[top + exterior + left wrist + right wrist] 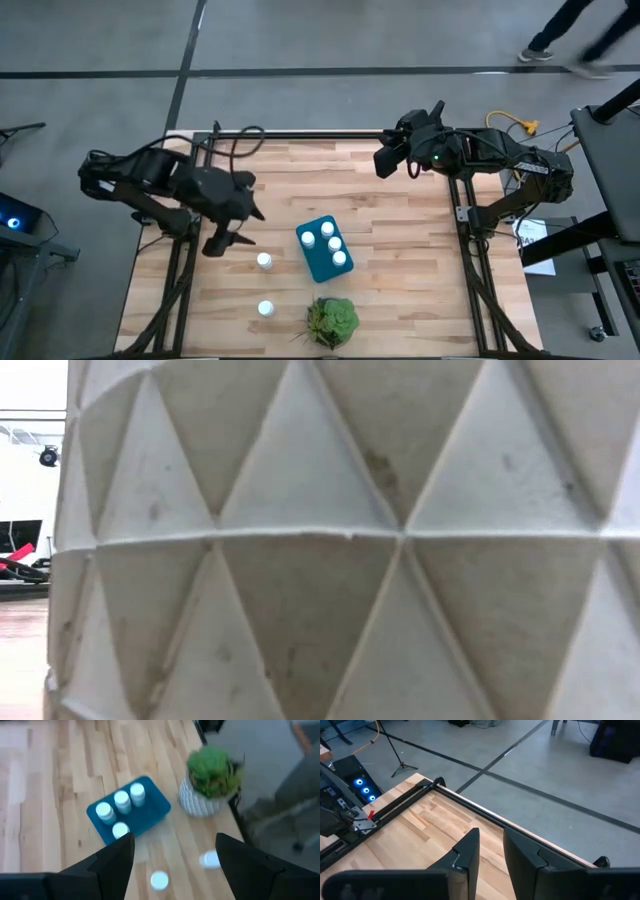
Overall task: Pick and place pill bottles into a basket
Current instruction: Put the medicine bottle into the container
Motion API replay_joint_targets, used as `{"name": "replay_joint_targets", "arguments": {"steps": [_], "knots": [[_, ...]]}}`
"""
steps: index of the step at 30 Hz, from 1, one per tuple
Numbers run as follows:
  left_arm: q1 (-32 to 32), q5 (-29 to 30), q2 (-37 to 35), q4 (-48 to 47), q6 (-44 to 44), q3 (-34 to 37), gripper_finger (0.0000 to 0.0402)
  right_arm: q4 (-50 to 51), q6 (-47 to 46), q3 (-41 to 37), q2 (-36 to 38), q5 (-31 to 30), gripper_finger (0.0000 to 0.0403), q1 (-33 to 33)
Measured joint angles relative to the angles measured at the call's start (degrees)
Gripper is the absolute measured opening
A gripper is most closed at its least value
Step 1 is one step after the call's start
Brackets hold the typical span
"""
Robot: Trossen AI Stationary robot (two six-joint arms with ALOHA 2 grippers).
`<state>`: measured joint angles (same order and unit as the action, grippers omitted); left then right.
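Left end effector (232, 240) over the wooden counter (400, 260), fingers spread wide, nothing held, well above the height of a loose pill bottle (264, 261). Second loose pill bottle (266, 309) nearer the potted plant (332, 320). Teal basket (311, 262) mid-counter with four pill bottles (326, 230) standing inside. Right end effector (384, 160) parked at the counter's far edge, fingers slightly parted, empty.

Grey concrete floor (330, 40) with dark seam lines around a light wood plank tabletop (400, 280). Person's legs (570, 30) crossing far corner. Yellow cable (515, 125) near the right frame. Blue LEDs (365, 790) on floor equipment.
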<state>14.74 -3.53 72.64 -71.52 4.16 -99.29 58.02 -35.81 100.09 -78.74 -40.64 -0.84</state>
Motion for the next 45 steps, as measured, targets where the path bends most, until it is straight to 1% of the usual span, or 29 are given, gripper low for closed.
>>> {"name": "replay_joint_targets", "arguments": {"steps": [4, 8, 14, 21, 24, 28, 34, 37, 40, 45], "knots": [[2.02, -0.11, 3.25, -5.9, -3.56, -3.69, 0.026, 0.02, 0.0, 0.0, 0.0, 0.0, 0.008, 0.0], [3.41, -0.67, 4.21, -7.04, -4.51, -3.35, 0.026, 0.04, 0.0, 0.0, 0.0, 0.0, 0.0075, 0.0], [4.72, -0.46, 5.83, -8.02, -4.59, 0.38, 0.026, 0.07, 0.0, 0.0, -0.02, 0.0, 0.0075, 0.0], [4.64, -0.39, 7.21, -7.59, -4.63, 8.72, 0.026, 0.06, -0.04, 0.0, -0.07, 0.01, 0.0079, 0.0], [4.64, -0.39, 6.82, -3.86, -4.9, 13.19, 0.026, 0.07, -0.06, 0.0, -0.09, 0.02, 0.0076, 0.0], [4.64, -0.39, 5.02, 3.6, -4.49, 19.03, 0.026, 0.06, -0.19, 0.0, -0.09, 0.06, 0.0072, 0.0], [4.64, 0.23, 4.26, 7.16, -2.68, 25.92, 0.026, 0.06, -0.22, 0.0, -0.09, 0.48, 0.0078, -0.02], [4.64, 0.26, 4.06, 10.82, -1.41, 29.03, 0.026, 0.04, -0.24, 0.0, -0.09, 0.59, 0.0081, -0.02], [4.64, 0.28, 4.06, 12.88, -0.42, 31.09, 0.026, 0.04, -0.36, 0.0, -0.09, 0.61, 0.0081, -0.04], [4.64, 0.89, 3.92, 13.13, -0.04, 32.54, 0.026, 0.04, -0.46, 0.0, -0.09, 0.68, 0.0075, -0.04]]}}
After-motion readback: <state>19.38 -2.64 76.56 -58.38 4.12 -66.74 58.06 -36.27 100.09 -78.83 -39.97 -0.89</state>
